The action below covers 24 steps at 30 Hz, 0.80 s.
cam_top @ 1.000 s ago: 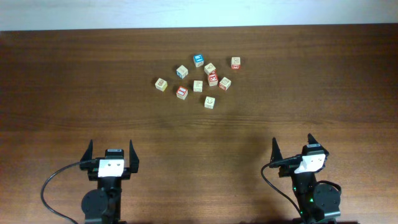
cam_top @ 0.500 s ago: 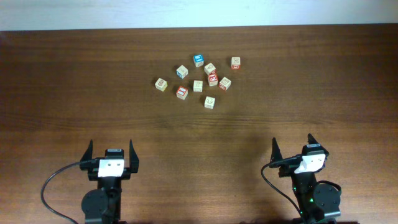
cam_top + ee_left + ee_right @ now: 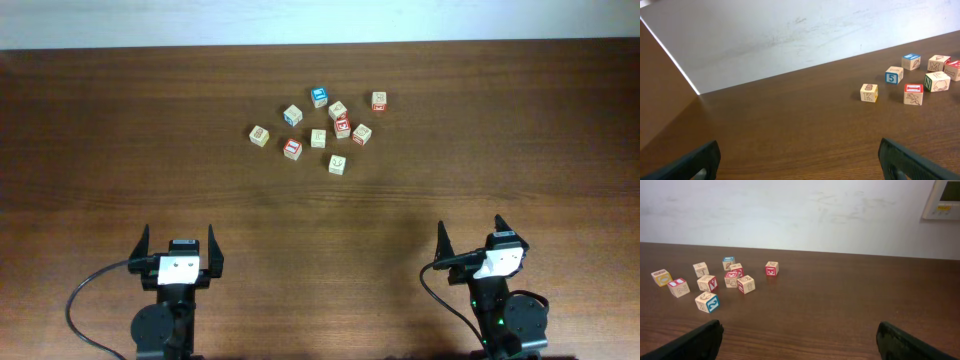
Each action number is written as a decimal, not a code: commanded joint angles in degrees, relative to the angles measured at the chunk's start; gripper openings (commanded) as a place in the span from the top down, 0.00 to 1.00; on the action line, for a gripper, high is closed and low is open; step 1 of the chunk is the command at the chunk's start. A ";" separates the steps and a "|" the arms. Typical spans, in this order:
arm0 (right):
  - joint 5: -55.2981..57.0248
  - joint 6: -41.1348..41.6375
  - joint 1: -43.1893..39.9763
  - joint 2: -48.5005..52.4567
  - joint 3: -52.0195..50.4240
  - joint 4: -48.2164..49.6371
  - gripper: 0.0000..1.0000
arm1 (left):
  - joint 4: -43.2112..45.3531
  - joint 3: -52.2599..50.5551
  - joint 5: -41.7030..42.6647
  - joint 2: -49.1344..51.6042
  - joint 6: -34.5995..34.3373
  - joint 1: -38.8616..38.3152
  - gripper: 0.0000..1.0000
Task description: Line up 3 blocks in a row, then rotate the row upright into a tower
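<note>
Several small wooden blocks lie scattered at the far middle of the table, beige with red and blue faces. In the left wrist view the nearest is a "K" block, with a blue "5" block behind it. The right wrist view has a block with a blue "2" face closest and a red-faced block farthest right. My left gripper and right gripper hover near the table's front edge, far from the blocks. Both are open, and only table shows between the fingers of the left gripper and the right gripper.
The brown wooden table runs back to a white wall. A pale wall panel hangs at the upper right of the right wrist view. The table's left far corner shows in the left wrist view.
</note>
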 commanded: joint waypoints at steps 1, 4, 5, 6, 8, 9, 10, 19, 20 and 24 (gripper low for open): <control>0.52 -0.17 -0.33 -0.26 -0.52 -0.09 0.02 | -0.07 -0.22 -0.04 -0.55 0.85 0.35 0.01; 0.52 -0.17 -0.33 -0.26 -0.52 -0.07 0.02 | -0.04 -0.22 -0.61 -0.57 0.92 0.35 0.01; 0.52 -0.17 -0.33 -0.26 -0.52 -0.07 0.02 | -0.02 -0.22 -0.72 -0.57 0.92 0.35 0.01; 0.52 -0.17 -0.33 -0.26 -0.52 -0.07 0.02 | -0.02 -0.22 -0.72 -0.57 0.92 0.35 0.01; 0.52 -0.17 -0.33 -0.26 -0.52 -0.07 0.02 | -0.04 -0.22 -0.68 -0.55 0.90 0.35 0.01; 0.50 -0.17 -0.33 -0.26 -0.52 -0.07 0.02 | -0.04 -0.22 -0.68 -0.57 0.90 0.35 0.01; 0.52 -0.17 -0.33 -0.26 -0.52 -0.07 0.02 | -0.04 -0.22 -0.68 -0.57 0.90 0.35 0.01; -0.37 -0.81 -0.39 -0.20 2.08 8.31 0.02 | -2.10 3.26 5.81 0.28 -2.49 0.35 0.01; -0.37 -0.83 -0.39 -0.17 3.30 8.26 0.02 | -3.30 5.09 5.81 1.44 -3.37 0.35 0.01; -0.59 -0.83 -0.39 4.50 12.59 4.11 0.02 | -10.56 19.34 5.84 10.43 -3.45 0.35 0.01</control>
